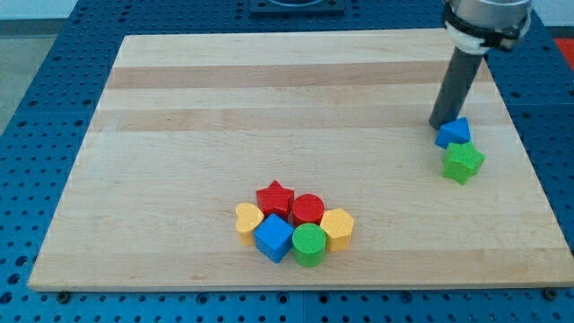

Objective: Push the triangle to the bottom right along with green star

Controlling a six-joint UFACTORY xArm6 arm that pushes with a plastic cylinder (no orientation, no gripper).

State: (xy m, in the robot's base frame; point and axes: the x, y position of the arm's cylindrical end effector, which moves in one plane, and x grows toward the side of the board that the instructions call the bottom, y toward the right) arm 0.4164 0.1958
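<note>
Sitting just below my tip (439,124), toward the view's right, the blue triangle (454,132) touches the rod's lower end, with the green star (463,162) directly beneath it and against it. No jaws here; my end effector is a plain rod holding nothing. At the bottom centre of the worktop (224,90) cluster a red star (274,197), red cylinder (308,209), yellow heart (247,218), blue cube (273,238), green cylinder (309,244) and yellow hexagon (338,226).

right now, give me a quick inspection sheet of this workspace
surface: pale wooden board, lying on a blue perforated table
job's things: blue triangle block at the view's right, green star block touching it just below
clutter: red star, red cylinder, yellow heart, blue cube, green cylinder and yellow hexagon clustered at bottom centre
grippers: none; my tip sits against the triangle's upper left
cables: nothing seen
surroundings: grey floor at the left and something red at the top right corner, beyond the table
</note>
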